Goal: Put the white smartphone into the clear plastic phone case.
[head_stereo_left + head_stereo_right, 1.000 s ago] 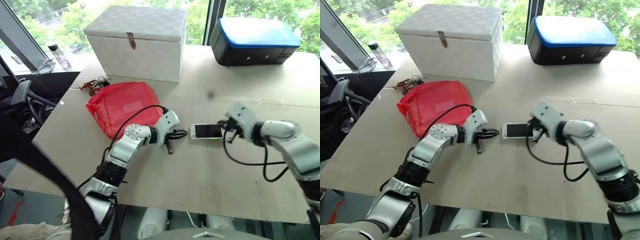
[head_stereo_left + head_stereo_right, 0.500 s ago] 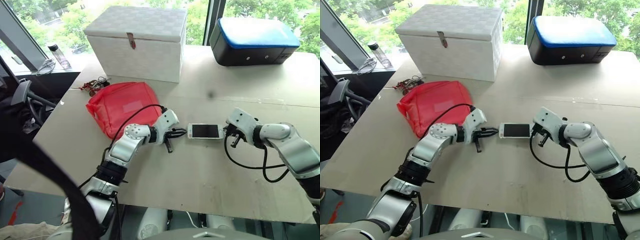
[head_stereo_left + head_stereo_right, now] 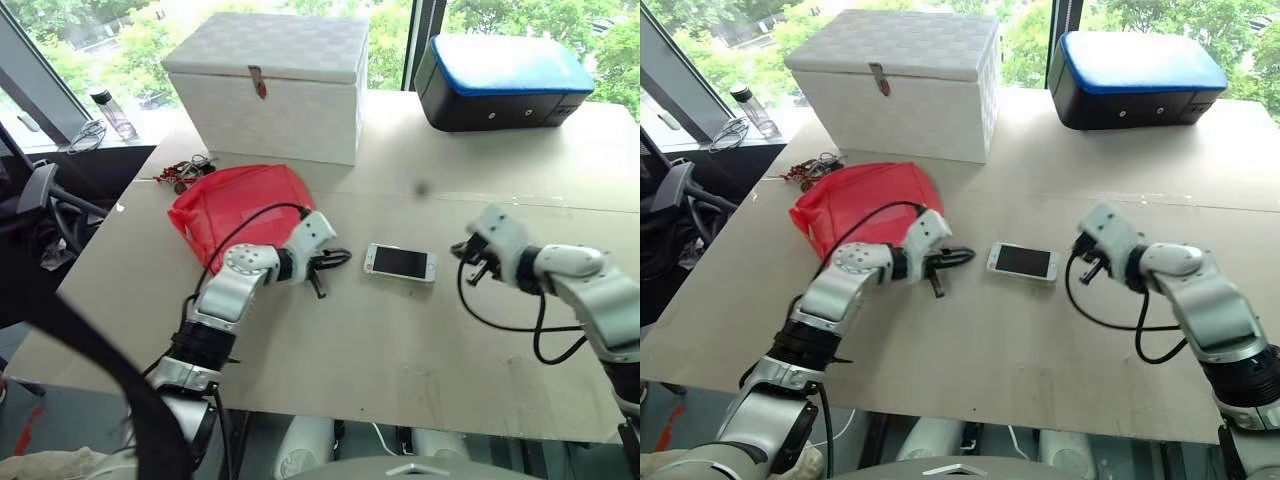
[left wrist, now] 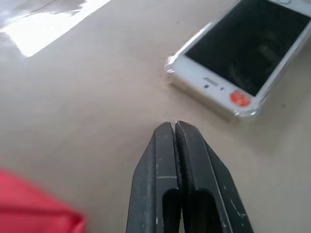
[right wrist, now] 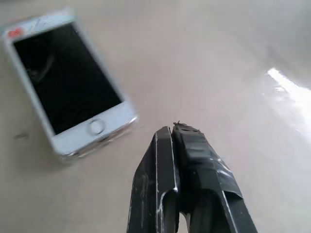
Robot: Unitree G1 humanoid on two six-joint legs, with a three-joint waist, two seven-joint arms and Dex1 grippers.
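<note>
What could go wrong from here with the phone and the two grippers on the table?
The phone lies flat on the table with a clear case rim around it, and both grippers are shut and apart from it. If an edge is not fully seated, nothing holds it. Another nudge from the left gripper or right gripper could slide it rather than press it. The left gripper's cable might drag the red pouch.

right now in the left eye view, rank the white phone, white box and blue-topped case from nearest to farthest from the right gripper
1. white smartphone, lying on the table just left of the right gripper.
2. blue-topped black case, at the far edge, behind the gripper.
3. white box, far left.
</note>
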